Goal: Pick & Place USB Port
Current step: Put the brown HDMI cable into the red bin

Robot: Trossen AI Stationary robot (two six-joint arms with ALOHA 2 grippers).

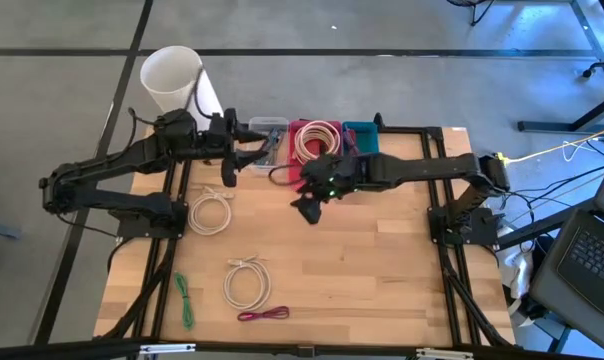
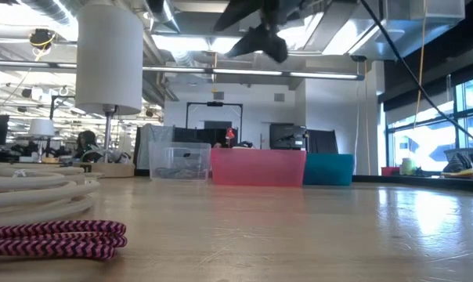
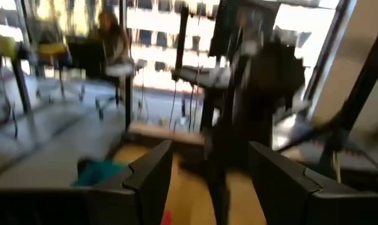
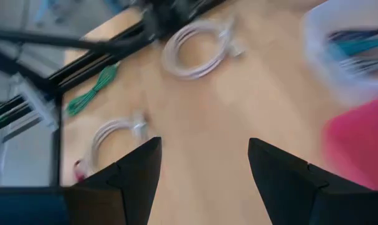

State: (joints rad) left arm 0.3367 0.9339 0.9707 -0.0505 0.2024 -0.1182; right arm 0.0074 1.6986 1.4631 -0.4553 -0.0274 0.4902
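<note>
Wooden tabletop (image 1: 362,260) from above: my right gripper (image 1: 309,208) hovers partly open, empty, before the pink bin (image 1: 317,135); my left gripper (image 1: 244,143) waits open by the clear bin (image 1: 272,128). White cable coils (image 1: 247,282) lie well apart; I judge a pick comes next. Low down, a braided cable (image 2: 52,237) lies near, office beyond. My right wrist sees a coil (image 4: 198,47).

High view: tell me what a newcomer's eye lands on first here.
First the two dark arms meeting over the far edge of the table, the left gripper and right gripper both open and empty. Right by them sits a row of bins: a clear bin, a pink bin holding a coiled cable, and a teal bin. Nearer, loose cables dot the wood: two white coils, a green cable and a red cable.
</note>
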